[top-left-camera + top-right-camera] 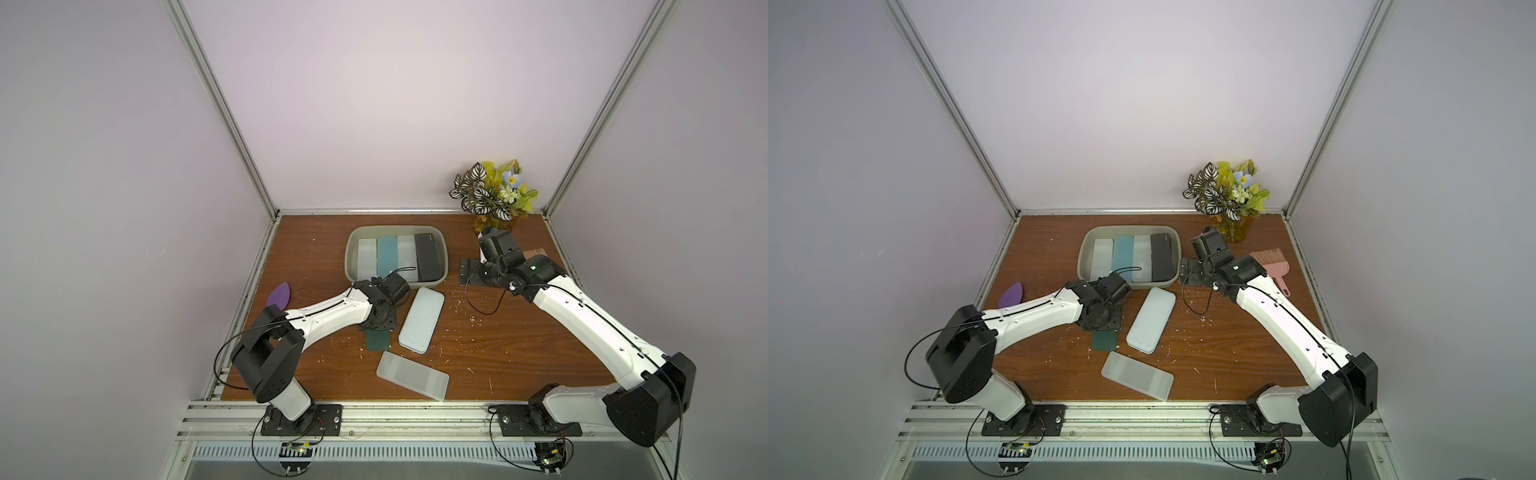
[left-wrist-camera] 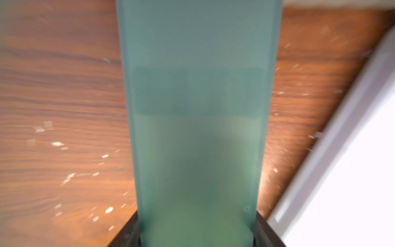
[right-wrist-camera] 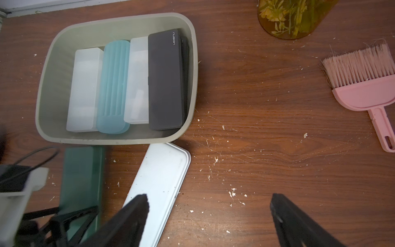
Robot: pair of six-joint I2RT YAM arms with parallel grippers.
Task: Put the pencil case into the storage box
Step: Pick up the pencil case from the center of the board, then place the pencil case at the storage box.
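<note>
table [image 1: 519,340]: brown wood with little white crumbs all over it.
storage box [image 3: 53,85]: a grey-beige tub sitting flat at the back of the table.
in the box: four cases lie side by side. They are a clear white case [image 3: 84,89], a light blue ribbed case [image 3: 114,85], a second clear white case [image 3: 136,81] and a black case [image 3: 165,81]. The black one is by the wall nearest the right arm.
dark green pencil case [image 1: 378,341]: not in the box. It is held just above the table in front of it, one short end close to the box's near wall. I cannot tell if they touch.
left gripper [image 2: 197,232]: it points down right over the dark green pencil case, with one jaw against each long side, so it is squeezing the case. The left wrist view is blurry.
right gripper [image 3: 208,201]: jaws far apart with nothing between them, held above bare table beside the box.
pale blue case [image 1: 420,320]: flat and tilted, just beside the green one on the right arm's side.
frosted white case [image 1: 413,376]: nearer the front edge, apart from the other two.
pink brush [image 3: 363,85]: on the table, well apart from the box.
flowers [image 1: 492,191]: in a yellow glass vase [image 3: 292,19] at the back corner.
purple leaf shape [image 1: 279,296]: by the left arm, partly hidden.
</note>
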